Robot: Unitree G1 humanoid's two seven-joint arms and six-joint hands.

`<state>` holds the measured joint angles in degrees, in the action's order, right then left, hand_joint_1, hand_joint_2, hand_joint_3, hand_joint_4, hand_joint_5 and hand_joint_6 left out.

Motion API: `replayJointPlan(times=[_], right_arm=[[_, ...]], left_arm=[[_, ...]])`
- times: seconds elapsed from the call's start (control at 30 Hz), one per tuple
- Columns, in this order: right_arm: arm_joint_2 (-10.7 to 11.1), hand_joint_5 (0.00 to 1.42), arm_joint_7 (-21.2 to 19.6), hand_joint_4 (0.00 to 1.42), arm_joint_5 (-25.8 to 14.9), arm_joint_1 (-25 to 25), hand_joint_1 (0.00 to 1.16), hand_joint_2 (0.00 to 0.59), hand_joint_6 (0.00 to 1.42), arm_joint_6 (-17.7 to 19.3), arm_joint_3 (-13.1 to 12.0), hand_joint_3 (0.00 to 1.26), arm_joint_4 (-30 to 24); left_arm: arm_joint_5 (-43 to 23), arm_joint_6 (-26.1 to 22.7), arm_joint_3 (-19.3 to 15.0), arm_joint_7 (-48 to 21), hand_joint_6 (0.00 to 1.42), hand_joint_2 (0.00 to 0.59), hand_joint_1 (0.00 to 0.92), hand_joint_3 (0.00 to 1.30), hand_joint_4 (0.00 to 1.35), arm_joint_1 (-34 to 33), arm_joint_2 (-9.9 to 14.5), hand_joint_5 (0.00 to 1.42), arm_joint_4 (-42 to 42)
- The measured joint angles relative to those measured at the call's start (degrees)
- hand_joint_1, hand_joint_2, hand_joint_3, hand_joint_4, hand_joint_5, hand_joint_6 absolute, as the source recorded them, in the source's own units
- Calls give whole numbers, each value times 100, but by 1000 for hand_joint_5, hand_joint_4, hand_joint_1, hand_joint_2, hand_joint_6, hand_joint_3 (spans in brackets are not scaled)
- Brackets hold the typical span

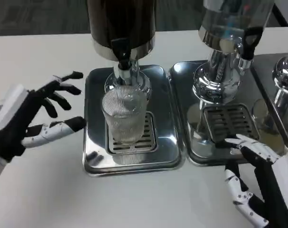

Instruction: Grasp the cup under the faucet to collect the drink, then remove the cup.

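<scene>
A clear ribbed cup (pixel 125 118) stands upright on the slotted grate of a steel drip tray (pixel 94 118), right under the black-handled faucet (pixel 121 57) of a dark drink dispenser (pixel 121 21). My left hand (pixel 37 116) hovers at the tray's left edge with its fingers spread, a short gap from the cup, and holds nothing. My right hand (pixel 258 183) lies low at the front right, fingers apart, its fingertips (pixel 241 141) at the front edge of the neighbouring tray. I cannot tell whether liquid is in the cup.
A second dispenser (pixel 229 28) with a clear tank and chrome stem stands on its own steel tray (pixel 191 142) to the right. A third chrome stand (pixel 284 80) is at the far right edge. White table (pixel 39 52) lies all around.
</scene>
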<state>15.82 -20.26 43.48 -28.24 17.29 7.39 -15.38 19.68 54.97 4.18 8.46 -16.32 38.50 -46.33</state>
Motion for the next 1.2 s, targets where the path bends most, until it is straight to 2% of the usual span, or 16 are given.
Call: replayJointPlan(times=[0.2,0.33,0.4,0.5,0.6,0.63,0.7,0.77,0.97,1.07,1.2], right_arm=[[-45,296,14,270,10,97,227,530,404,-65,0,411,-59],[-94,298,13,271,14,91,227,530,404,-107,0,411,-67],[-128,298,13,271,19,88,227,530,404,-113,2,413,-67],[-174,299,12,273,30,82,227,530,404,-116,16,416,-67],[-197,311,11,279,71,84,227,530,404,-117,41,418,-67],[-202,312,11,280,95,86,227,530,404,-118,49,419,-67],[-209,313,8,281,123,90,227,530,404,-118,65,419,-66],[-221,313,-1,282,127,93,227,530,404,-119,69,419,-66],[-269,324,-41,294,146,96,226,530,365,-126,83,420,-66],[-310,325,-73,307,170,94,226,530,344,-136,90,431,-65],[-386,325,-101,310,225,95,226,530,342,-152,119,432,-63]], left_arm=[[-511,37,-234,-520,719,41,0,342,377,44,121,514,88],[-1401,37,-401,-1407,689,48,0,379,377,31,121,490,87],[-1750,29,-475,-1803,559,61,0,395,373,15,117,437,87],[-2674,-131,-592,-2869,498,67,0,400,361,-105,93,412,88],[-3655,-639,-786,-4127,430,62,0,393,322,-342,-9,345,93],[-4034,-958,-859,-4668,416,60,0,392,315,-466,-69,337,96],[-4479,-1516,-1018,-5480,392,55,0,392,304,-700,-142,326,99],[-4672,-1883,-1131,-5970,387,46,0,391,304,-909,-155,323,96],[-4863,-3061,-1317,-7109,321,34,0,354,247,-1540,-165,263,-148],[-4868,-3583,-1448,-7463,273,30,0,326,216,-1763,-188,236,-318],[-4868,-4050,-1558,-7752,224,28,0,281,167,-2026,-261,200,-445]])
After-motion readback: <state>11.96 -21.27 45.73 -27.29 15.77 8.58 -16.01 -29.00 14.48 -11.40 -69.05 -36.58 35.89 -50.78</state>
